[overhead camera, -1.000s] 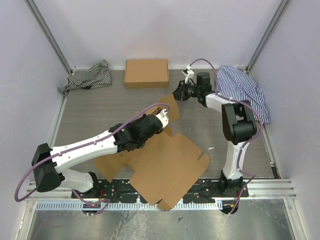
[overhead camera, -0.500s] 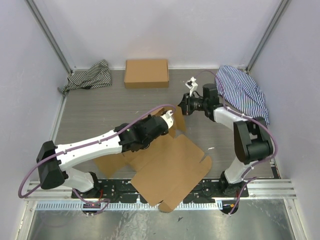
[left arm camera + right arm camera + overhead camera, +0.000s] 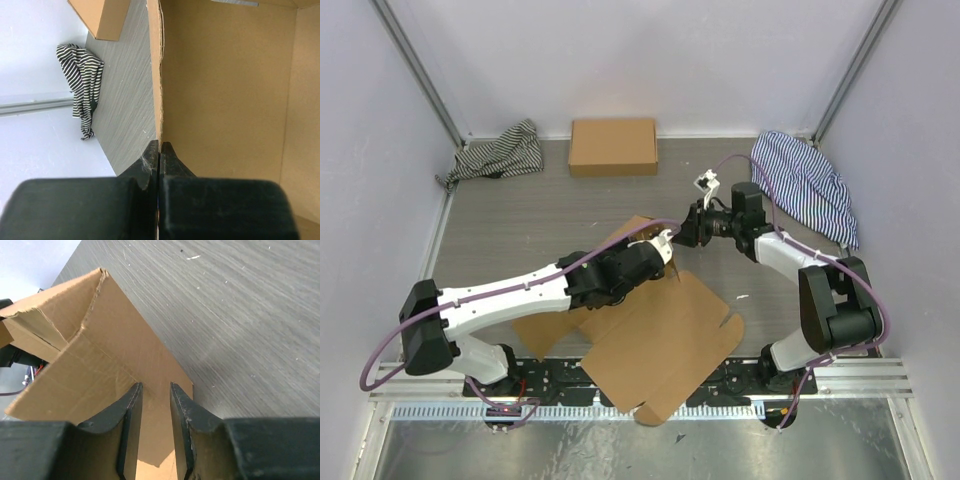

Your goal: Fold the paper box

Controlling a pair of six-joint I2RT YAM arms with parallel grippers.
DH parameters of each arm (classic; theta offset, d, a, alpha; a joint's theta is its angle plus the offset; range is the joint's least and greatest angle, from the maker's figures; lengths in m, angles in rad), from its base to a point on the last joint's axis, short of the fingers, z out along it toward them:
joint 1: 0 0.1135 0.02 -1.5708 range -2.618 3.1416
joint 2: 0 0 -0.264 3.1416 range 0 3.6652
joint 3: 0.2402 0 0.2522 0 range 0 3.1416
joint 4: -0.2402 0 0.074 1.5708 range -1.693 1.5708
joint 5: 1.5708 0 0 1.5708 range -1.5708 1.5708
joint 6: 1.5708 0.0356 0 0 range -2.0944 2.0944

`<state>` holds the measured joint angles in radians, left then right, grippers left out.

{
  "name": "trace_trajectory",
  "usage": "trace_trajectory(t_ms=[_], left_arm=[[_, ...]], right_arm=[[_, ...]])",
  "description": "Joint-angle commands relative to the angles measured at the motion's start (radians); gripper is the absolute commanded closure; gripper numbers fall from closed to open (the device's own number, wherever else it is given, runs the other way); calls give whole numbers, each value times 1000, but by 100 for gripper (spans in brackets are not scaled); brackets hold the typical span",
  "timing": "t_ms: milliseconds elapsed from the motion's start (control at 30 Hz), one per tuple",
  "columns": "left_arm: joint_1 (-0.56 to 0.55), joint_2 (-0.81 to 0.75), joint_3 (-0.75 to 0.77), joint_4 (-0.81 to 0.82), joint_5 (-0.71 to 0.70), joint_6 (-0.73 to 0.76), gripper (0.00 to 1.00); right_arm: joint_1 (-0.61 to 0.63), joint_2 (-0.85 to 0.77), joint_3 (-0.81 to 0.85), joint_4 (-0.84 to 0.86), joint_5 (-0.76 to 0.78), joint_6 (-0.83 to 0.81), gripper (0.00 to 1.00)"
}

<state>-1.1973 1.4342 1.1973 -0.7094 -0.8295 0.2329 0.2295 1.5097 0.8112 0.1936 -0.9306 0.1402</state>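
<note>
Moving down from the far side over the last second, the right gripper [image 3: 688,230] now sits just beside the raised far flap of the plain brown die-cut cardboard sheet, the paper box [image 3: 660,340]. The left gripper [image 3: 665,243] has shifted a little rightward and nearer, and it meets the same flap from the other side. The rest of the sheet lies flat on the grey wood-grain table [image 3: 520,220] near the arm bases, partly under the left arm. A ready-formed plain brown cardboard box [image 3: 612,146] stands at the far edge. It lies between a crumpled black-and-white striped cloth [image 3: 500,152] and a blue-and-white striped cloth [image 3: 805,180], and none of the three has moved.

From the left wrist, the black fingers are clenched on the thin edge of an upright cardboard panel. The panel's inner face fills the right side of the view, and the striped cloth and a corner of the ready-formed box lie beyond.

From the right wrist, the two black fingers stand apart with a narrow gap and grasp nothing. They hover over the sloping cardboard flap, which has a folded corner at its upper left and bare table beyond it.
</note>
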Motion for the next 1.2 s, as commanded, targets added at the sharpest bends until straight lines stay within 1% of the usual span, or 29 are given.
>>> trace_trajectory(t_ms=[0,67,200,433,567,633,667,700,900,933,1033,1167], left_arm=[[-19,25,28,-35,-4,-12,100],[-26,34,32,-45,-11,-12,100],[-38,48,37,-55,-16,-12,100],[-45,47,43,-72,-22,-18,100],[-44,50,52,-77,-14,-28,100],[-44,53,56,-77,-10,-30,100],[-44,55,58,-76,-9,-30,100],[-44,58,61,-77,-10,-31,100],[-48,61,65,-74,8,-36,100],[-49,62,64,-74,8,-38,100],[-53,69,64,-80,3,-45,100],[-59,77,65,-81,10,-51,100]], right_arm=[[19,-15,-21,78,6,-9,65],[23,-19,-46,115,2,4,65],[34,-29,-122,256,-29,50,64],[68,-29,-138,300,-65,35,60],[82,-70,-168,298,-14,22,52],[90,-87,-177,293,4,14,44],[92,-93,-179,288,11,10,36],[93,-97,-179,283,15,8,33],[128,-95,-156,224,45,-40,32],[134,-85,-150,217,46,-49,30],[150,-65,-131,198,84,-63,28],[167,-82,-150,240,155,-56,30]])
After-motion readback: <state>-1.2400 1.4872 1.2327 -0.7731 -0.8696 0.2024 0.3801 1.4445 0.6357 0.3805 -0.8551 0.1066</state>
